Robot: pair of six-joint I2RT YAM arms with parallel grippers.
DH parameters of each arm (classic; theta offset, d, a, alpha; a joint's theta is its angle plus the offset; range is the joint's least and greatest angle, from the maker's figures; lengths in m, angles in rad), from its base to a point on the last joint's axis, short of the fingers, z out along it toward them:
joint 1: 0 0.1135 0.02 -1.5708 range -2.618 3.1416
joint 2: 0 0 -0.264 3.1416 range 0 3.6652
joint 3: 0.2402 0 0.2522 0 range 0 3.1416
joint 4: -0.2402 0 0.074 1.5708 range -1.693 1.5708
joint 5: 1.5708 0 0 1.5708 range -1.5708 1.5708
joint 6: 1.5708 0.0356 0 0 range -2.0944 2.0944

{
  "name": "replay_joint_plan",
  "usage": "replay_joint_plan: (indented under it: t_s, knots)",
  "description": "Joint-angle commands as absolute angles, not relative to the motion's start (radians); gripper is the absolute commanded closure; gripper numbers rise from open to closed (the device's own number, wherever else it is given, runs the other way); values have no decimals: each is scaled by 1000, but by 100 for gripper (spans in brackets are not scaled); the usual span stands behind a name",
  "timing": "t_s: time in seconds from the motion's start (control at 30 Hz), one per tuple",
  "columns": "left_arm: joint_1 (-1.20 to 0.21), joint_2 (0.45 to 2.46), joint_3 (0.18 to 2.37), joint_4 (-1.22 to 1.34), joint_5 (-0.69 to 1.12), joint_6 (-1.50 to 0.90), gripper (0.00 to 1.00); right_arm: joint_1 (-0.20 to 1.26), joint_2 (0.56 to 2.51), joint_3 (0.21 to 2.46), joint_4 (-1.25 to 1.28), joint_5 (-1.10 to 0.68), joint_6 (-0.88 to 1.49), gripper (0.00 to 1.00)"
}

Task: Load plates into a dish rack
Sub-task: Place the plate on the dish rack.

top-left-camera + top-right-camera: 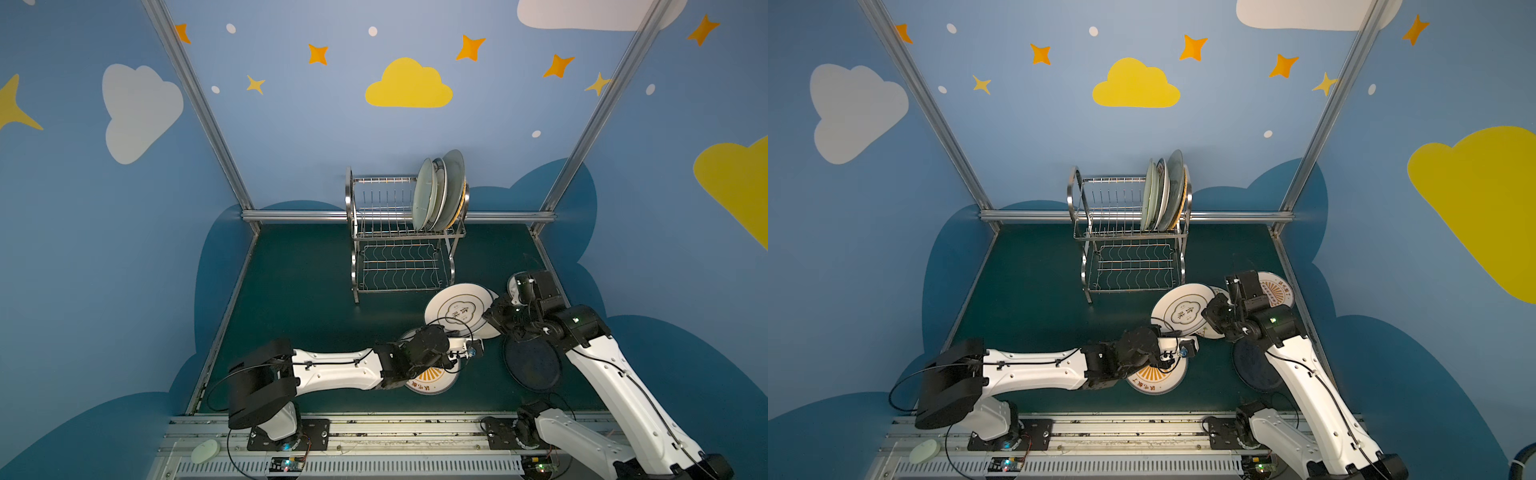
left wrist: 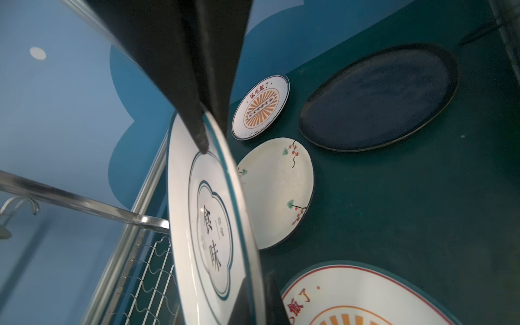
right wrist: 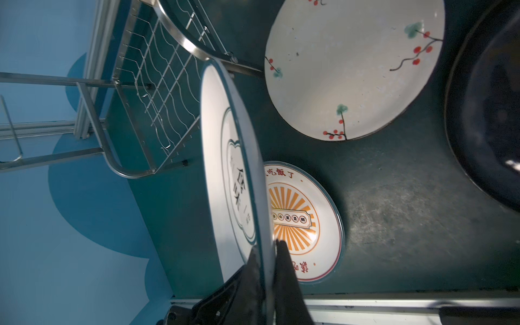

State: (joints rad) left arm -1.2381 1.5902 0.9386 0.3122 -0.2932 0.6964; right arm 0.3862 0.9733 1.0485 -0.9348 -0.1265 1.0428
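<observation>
In a top view the lettered plate hangs tilted just right of the bench's middle, before the dish rack. Left wrist: left gripper clenched on its rim. Right wrist: right gripper grips it too.

Pale oval lump beside front rail, green tabletop, cloud-painted blue walls (stars too).

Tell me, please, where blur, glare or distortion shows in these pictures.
In both top views, the wide lens splays the frame posts outward. In the left wrist view, the lettered plate blurs at its near rim. In the right wrist view, the right pincer is dark and soft, and the navy plate carries a glare spot.
</observation>
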Motion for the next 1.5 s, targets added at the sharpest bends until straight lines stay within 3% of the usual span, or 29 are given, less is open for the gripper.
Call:
replay_joint_plan:
  t_s: [0.0, 0.03, 0.1, 0.17, 0.23, 0.5, 0.8, 0.97, 1.27, 1.47]
  knots:
    - [-1230, 1570, 964, 318, -368, 598, 96, 394, 970, 1092, -877, -115, 1043, 92]
    - [-1230, 1561, 959, 318, -370, 588, 96, 394, 976, 1101, -874, -115, 1032, 84]
    - [-1232, 1536, 945, 312, -370, 570, 96, 396, 994, 1131, -871, -115, 1003, 49]
    - [-1235, 1505, 931, 298, -370, 554, 96, 396, 1005, 1158, -863, -95, 964, 24]
    - [-1238, 1469, 914, 282, -368, 540, 96, 394, 1012, 1174, -835, -74, 916, 12]
    - [-1254, 1259, 835, 112, -352, 404, 96, 380, 987, 1162, -706, 41, 774, 8]
    - [-1256, 918, 834, -93, -364, 99, 96, 370, 914, 1063, -560, -22, 586, 8]
    - [-1255, 789, 940, -215, -441, -69, 96, 370, 874, 958, -434, -115, 522, 8]
    - [-1238, 819, 1176, -297, -543, -159, 96, 377, 829, 795, -171, -282, 450, 8]
    - [-1152, 937, 1352, -283, -494, -161, 96, 394, 816, 728, -58, -361, 418, 8]
